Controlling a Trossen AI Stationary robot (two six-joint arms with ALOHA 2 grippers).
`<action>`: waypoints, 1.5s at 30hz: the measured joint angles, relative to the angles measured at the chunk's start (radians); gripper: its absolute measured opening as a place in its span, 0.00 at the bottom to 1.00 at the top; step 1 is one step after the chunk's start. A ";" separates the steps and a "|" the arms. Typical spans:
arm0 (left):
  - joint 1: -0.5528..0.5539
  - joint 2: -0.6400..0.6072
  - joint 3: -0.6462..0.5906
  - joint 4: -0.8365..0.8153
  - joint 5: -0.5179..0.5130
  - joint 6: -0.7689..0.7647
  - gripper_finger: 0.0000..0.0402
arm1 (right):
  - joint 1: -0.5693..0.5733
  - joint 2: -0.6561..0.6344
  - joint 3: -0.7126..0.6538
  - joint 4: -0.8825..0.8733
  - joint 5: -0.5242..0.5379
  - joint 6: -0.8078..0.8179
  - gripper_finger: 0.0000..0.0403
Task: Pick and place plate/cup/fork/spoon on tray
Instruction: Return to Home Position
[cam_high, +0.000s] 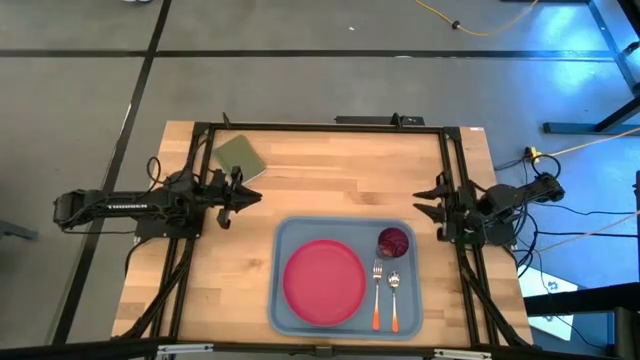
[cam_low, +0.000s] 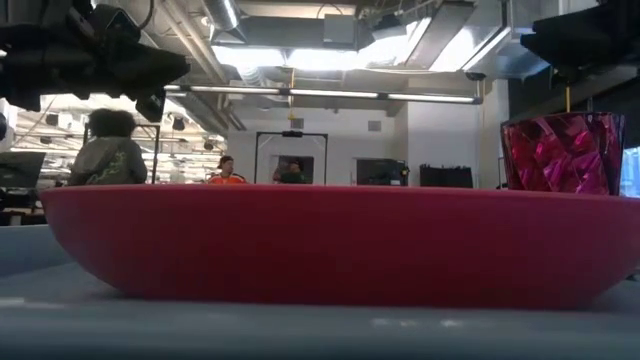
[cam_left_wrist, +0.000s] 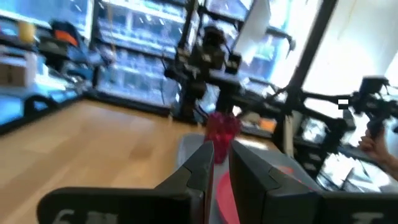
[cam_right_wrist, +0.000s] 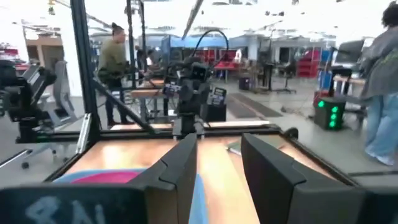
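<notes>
The light-blue tray (cam_high: 345, 232) lies at the table's near middle. The pink-red plate (cam_high: 323, 282) rests flat in its left part and fills the low view (cam_low: 330, 245). The dark-red cup (cam_high: 393, 241) stands upright in the tray's far right corner (cam_low: 562, 152). The fork (cam_high: 377, 290) and the spoon (cam_high: 394, 296) lie side by side in the tray, right of the plate, orange handles toward the near edge. My left gripper (cam_high: 252, 197) hovers left of the tray, empty, with a narrow gap between its fingers (cam_left_wrist: 222, 163). My right gripper (cam_high: 422, 202) hovers right of the tray, open and empty (cam_right_wrist: 219, 163).
An olive-green square pad (cam_high: 238, 155) lies at the table's far left, close to my left gripper. Dark frame rails (cam_high: 320, 127) run along the far, left and right edges. Bare wood (cam_high: 330, 175) lies between the two grippers, beyond the tray. People show in the room behind.
</notes>
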 joint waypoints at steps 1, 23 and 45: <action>0.000 0.000 -0.001 -0.012 0.017 0.000 0.10 | 0.000 0.000 0.011 -0.034 -0.014 0.025 0.32; -0.005 0.000 -0.004 -0.027 -0.069 0.033 0.10 | 0.000 0.000 -0.138 0.219 -0.327 -0.137 0.33; -0.005 0.001 -0.004 -0.162 -0.066 0.072 0.10 | -0.001 0.005 -0.138 0.030 -0.383 -0.094 0.33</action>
